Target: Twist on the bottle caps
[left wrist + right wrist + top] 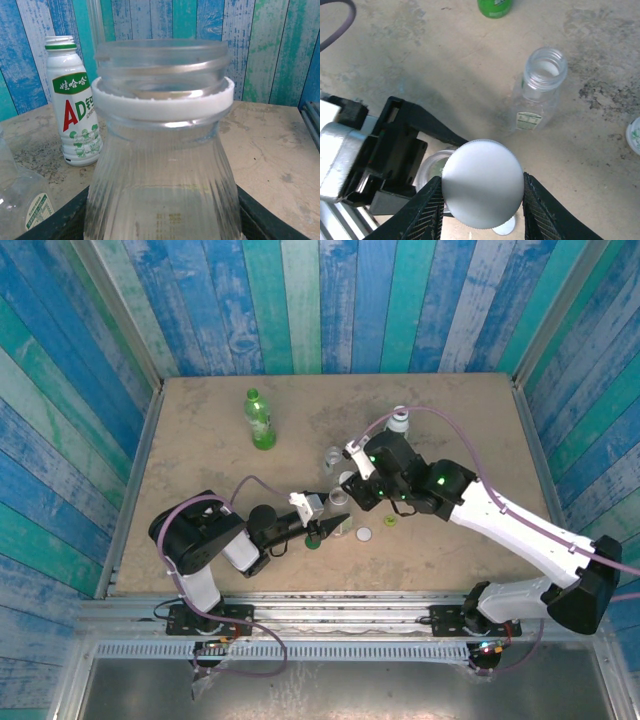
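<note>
The green translucent bottle (260, 420) is toward the far left of the table (200, 460). Near the table's middle, the left gripper (330, 526) is clenched around a small clear bottle (162, 165) whose mouth is uncapped. The right gripper (482, 202) pinches a white cap (482, 187) just beside that mouth. A second clear bottle (538, 90) stands open behind. The white labelled bottle (75, 115) stands uncapped near the far edge, right of centre.

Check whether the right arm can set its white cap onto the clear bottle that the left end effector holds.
Probably yes: the white cap, clamped in the right end effector, hangs just above the clear bottle in the left end effector; its mouth is open, with nothing between.
</note>
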Controlling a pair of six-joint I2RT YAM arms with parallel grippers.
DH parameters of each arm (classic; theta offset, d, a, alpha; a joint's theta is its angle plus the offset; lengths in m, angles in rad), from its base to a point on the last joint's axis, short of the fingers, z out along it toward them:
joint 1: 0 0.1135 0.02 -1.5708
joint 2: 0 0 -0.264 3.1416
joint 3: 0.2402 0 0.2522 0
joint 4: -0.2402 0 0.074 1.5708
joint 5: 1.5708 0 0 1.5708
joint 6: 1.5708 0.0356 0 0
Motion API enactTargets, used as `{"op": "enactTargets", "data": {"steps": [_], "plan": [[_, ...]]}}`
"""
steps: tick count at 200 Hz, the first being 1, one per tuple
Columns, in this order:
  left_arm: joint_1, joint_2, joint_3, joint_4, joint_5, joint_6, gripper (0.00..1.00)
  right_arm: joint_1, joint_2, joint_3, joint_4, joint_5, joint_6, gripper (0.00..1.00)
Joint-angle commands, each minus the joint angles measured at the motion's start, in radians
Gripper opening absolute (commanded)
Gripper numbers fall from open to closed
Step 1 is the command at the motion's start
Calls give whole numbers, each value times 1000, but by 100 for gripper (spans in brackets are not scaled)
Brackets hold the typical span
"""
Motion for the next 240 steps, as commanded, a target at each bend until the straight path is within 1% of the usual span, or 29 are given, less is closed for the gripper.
{"op": "enactTargets", "data": {"steps": [1, 57, 155, 210, 240], "plan": [[9, 19, -8, -29, -5, 32, 45, 17, 17, 20, -48, 3, -6, 41], [11, 28, 4, -39, 3, 33, 45, 59, 55, 27, -76, -5, -12, 41], [12, 32, 10, -52, 10, 34, 44, 75, 111, 45, -97, -13, -56, 41], [14, 35, 11, -51, 14, 30, 44, 83, 78, 18, -77, 24, -33, 42], [15, 43, 11, -35, 14, 17, 44, 83, 58, -25, -32, 43, -61, 43]]}}
